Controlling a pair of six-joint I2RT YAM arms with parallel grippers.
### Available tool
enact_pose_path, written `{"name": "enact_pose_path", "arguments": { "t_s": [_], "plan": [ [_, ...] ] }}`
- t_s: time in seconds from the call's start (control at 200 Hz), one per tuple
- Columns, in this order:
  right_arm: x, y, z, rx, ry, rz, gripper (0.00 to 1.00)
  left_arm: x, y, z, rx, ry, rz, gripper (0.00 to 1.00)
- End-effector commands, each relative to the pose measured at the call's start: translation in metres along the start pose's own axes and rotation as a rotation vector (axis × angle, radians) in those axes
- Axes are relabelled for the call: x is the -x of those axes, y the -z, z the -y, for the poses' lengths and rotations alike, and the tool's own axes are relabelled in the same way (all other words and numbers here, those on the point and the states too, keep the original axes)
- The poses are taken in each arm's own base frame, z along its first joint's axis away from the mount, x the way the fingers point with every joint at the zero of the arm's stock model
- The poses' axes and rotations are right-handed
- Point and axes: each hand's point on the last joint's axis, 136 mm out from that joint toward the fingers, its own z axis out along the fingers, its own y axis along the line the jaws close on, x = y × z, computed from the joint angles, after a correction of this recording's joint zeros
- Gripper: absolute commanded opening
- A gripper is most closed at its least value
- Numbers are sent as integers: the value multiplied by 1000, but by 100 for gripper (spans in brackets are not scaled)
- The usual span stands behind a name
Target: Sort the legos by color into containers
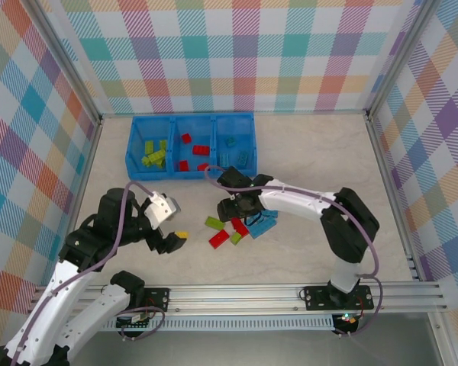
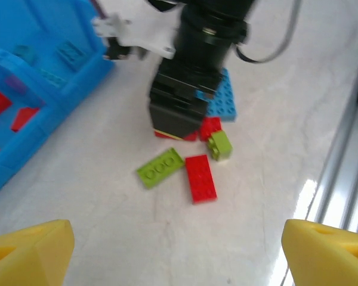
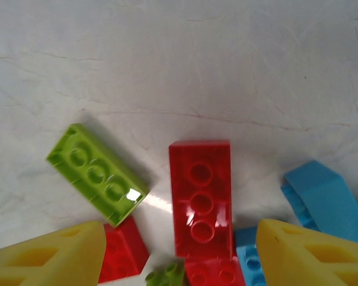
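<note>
The blue tray of containers [image 1: 191,117] stands at the back; its left compartment holds lime green legos [image 1: 154,158], the middle one red legos [image 1: 201,149], the right one light blue legos [image 1: 233,142]. A loose pile lies mid-table: green, red and blue bricks [image 1: 263,223]. My right gripper [image 3: 179,256] hangs low over this pile, open. Its yellow fingers [image 3: 48,256] straddle an upside-down red brick [image 3: 200,202] with a gap on each side. My left gripper [image 2: 179,256] is open and empty, just left of the pile.
In the left wrist view a green brick [image 2: 160,167], a red brick [image 2: 200,177] and a small green one [image 2: 219,145] lie before the right arm's black wrist [image 2: 179,110]. The metal rail [image 1: 290,293] runs along the near edge. Checkered walls enclose the table.
</note>
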Motion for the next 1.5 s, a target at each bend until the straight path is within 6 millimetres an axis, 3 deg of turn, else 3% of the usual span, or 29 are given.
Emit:
{"name": "enact_pose_path", "arguments": {
  "t_s": [0.0,0.165,0.4,0.495,0.665,0.825,0.96,1.07,1.145,1.24,1.495],
  "plan": [
    [6,-7,3,-45,19,-3,67,-9,-4,18,-91,-73,-8,94],
    [3,-26,5,-70,52,-33,59,-16,-8,17,-95,-99,-34,100],
    [-7,-46,4,-69,66,-102,51,-16,-12,17,-102,-100,-25,100],
    [-6,-43,5,-76,72,-96,42,-16,-13,17,-99,-104,-22,100],
    [18,-17,-2,-61,96,1,37,-15,-16,18,-103,-113,6,100],
    [55,22,-21,3,118,144,33,-11,-21,10,-61,-104,41,100],
    [102,58,-46,79,154,330,31,-5,-24,-5,37,-92,113,100],
    [143,74,-63,105,191,479,30,-15,-22,-25,162,-69,79,100],
    [169,73,-68,111,203,568,30,-21,-16,-44,288,-32,66,100],
    [200,65,-72,120,215,655,29,-20,-7,-54,369,-20,96,100],
    [261,29,-85,109,265,732,29,-24,-4,-61,427,-19,118,100]
  ]
}}
